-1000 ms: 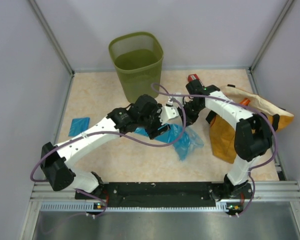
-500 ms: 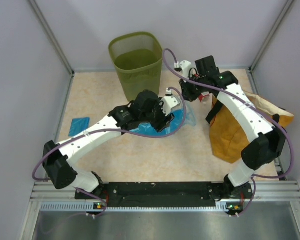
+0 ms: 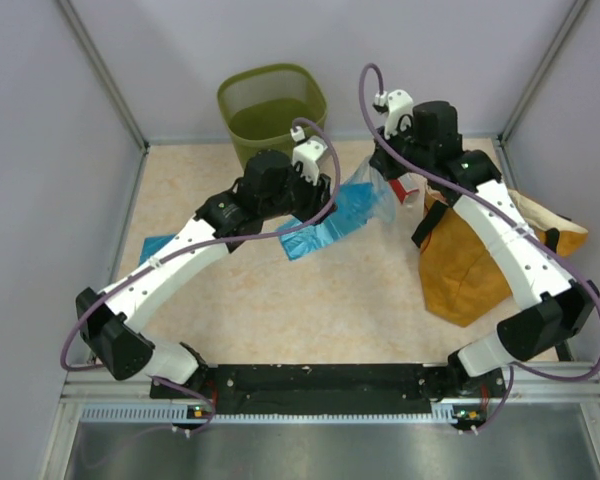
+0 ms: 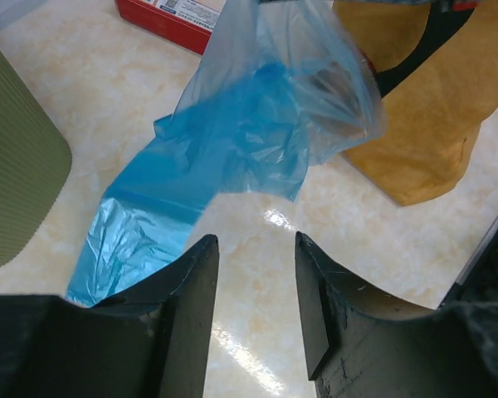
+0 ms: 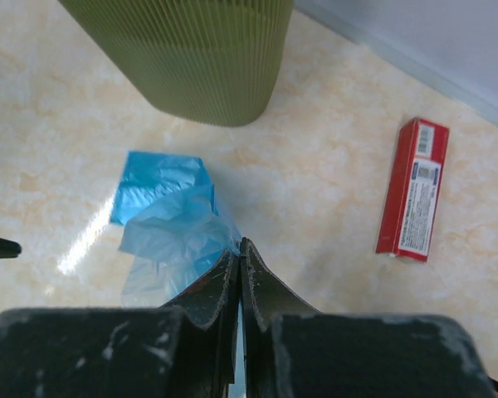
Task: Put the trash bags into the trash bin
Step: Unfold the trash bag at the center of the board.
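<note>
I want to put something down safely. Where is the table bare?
Bare: the tabletop's near middle, left of the orange sack; also the corner left of the trash bin. Crowded: between bin and sack, where the raised trash bag hangs.

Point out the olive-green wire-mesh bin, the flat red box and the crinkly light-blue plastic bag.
Olive-green wire-mesh bin point(image 5: 191, 58): right wrist view, outer wall.
Flat red box point(image 5: 412, 189): right wrist view, top face.
Crinkly light-blue plastic bag point(image 4: 232, 149): left wrist view, middle folds.

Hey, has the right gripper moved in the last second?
Yes. The right gripper went toward the back wall, now level with the trash bin, lifting the trash bag.
</note>
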Action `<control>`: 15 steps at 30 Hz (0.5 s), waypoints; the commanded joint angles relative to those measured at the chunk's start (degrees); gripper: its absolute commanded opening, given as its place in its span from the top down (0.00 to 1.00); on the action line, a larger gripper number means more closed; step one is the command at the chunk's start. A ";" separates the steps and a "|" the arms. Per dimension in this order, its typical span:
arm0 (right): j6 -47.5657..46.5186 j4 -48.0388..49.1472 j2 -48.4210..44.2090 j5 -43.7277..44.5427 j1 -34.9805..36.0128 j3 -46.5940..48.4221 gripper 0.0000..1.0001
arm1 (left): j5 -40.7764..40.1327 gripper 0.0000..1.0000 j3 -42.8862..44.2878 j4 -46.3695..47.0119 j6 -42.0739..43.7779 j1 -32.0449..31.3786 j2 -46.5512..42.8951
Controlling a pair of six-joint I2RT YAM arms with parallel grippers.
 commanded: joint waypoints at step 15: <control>6.97 9.98 -2.52 5.76 0.43 2.60 1.00 | 17.41 0.58 1.33 11.63 -22.14 2.97 5.54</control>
